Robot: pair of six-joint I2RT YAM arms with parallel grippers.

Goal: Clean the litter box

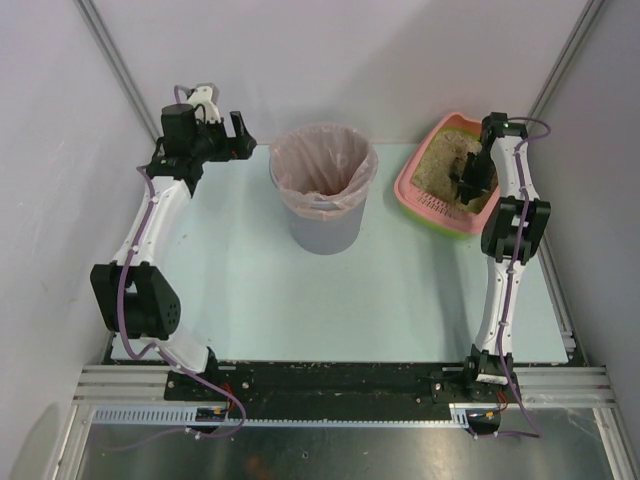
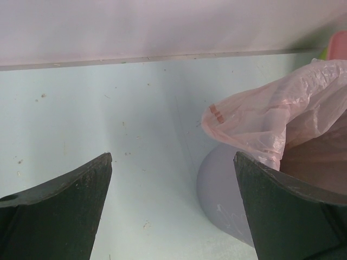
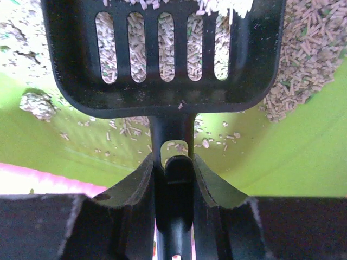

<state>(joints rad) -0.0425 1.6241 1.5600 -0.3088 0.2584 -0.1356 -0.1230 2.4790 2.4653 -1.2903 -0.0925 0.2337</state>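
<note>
The pink litter box (image 1: 415,188) with a green inner wall (image 3: 303,162) sits at the far right of the table, holding sandy beige pellets (image 3: 314,59). My right gripper (image 1: 466,178) is inside it, shut on the handle of a black slotted scoop (image 3: 162,59). The scoop blade hangs over the litter with a few pellets at its far edge. A pale clump (image 3: 37,104) lies on the green wall at the left. My left gripper (image 1: 240,133) is open and empty at the far left, just left of the bin.
A grey round bin (image 1: 323,225) with a pinkish bag (image 1: 322,165) stands at the table's far middle; it also shows in the left wrist view (image 2: 227,189). The enclosure walls stand close behind the bin and the litter box.
</note>
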